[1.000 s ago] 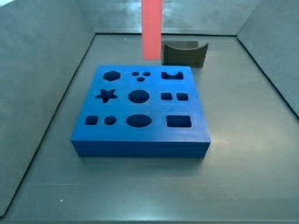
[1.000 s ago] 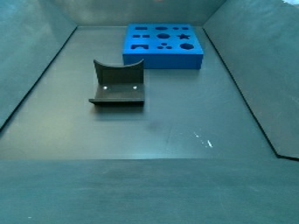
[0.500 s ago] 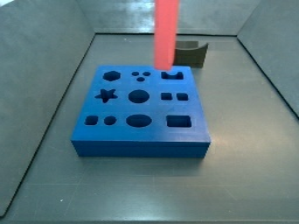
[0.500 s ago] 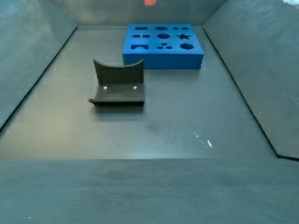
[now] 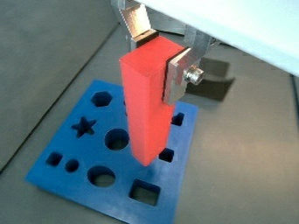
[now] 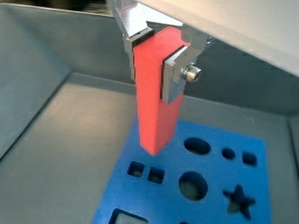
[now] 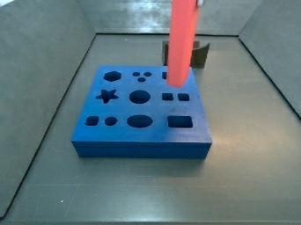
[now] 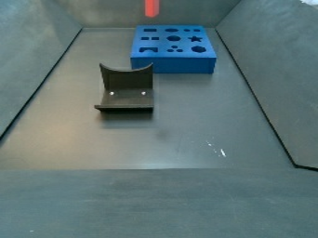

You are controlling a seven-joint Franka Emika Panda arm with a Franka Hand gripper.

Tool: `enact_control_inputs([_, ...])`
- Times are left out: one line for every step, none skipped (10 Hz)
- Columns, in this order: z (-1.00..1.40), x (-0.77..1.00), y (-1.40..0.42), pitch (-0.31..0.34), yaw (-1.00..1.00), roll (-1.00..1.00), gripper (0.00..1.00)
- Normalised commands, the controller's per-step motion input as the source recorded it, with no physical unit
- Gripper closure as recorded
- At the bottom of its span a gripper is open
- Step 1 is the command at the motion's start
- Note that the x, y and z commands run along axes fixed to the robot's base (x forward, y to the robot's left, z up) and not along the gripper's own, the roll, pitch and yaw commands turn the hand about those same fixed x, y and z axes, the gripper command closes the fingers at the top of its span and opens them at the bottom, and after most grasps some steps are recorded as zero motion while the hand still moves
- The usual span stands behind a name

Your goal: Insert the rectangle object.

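So the gripper [image 5: 158, 54] is clamped on the top end of the bar [image 5: 149, 105], one silver finger [image 5: 177, 73] flat against a side face and the other on the opposite side. Both wrist views show the same grip. Holding it by the top leaves the whole lower length free, which makes sense if that end has to go down into a hole.

The bar [image 7: 182, 42] hangs upright over the block [image 7: 143, 112], lower end in the air — not touching the top face as far as I can tell. In that side view its tip lines up around the right-hand column of holes, near the small cut-outs in the upper right. In a wrist view the tip [image 6: 152, 140] sits over the block too, near its holes. I can't say from these frames exactly which hole it's above.

In a side view only a sliver of the bar [image 8: 152, 7] pokes in at the top edge, near the far block [image 8: 176, 47], so no help there.

The curved holder [image 8: 125, 89] sits empty on the floor, well apart from the block.

My guess: it's mid-carry, lining up over one of the small square holes. Next bit needs the bar square to the hole before going down — a tilt or a slight twist would catch it on the rim.
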Motion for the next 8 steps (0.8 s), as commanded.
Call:
enact_control_inputs([-0.23, 0.0, 0.0, 0.0, -1.0, 0.01, 1.0])
enact_control_inputs([-0.14, 0.0, -0.04, 0.001, -1.0, 0.0, 1.0])
enact_control_inputs([-0.13, 0.08, -0.05, 0.021, -0.93, 0.0, 1.0])
enact_control_inputs([-0.04, 0.27, -0.11, 0.04, -0.76, 0.0, 1.0])
enact_control_inputs([-0.03, 0.35, -0.12, 0.0, -0.72, 0.0, 1.0])
enact_control_inputs([-0.14, 0.39, -0.16, 0.0, -0.68, 0.0, 1.0])
enact_control_inputs([-0.77, 0.03, -0.33, -0.066, -0.78, 0.06, 1.0])
enact_control_inputs([-0.79, 0.25, 0.0, 0.007, -0.63, 0.0, 1.0])
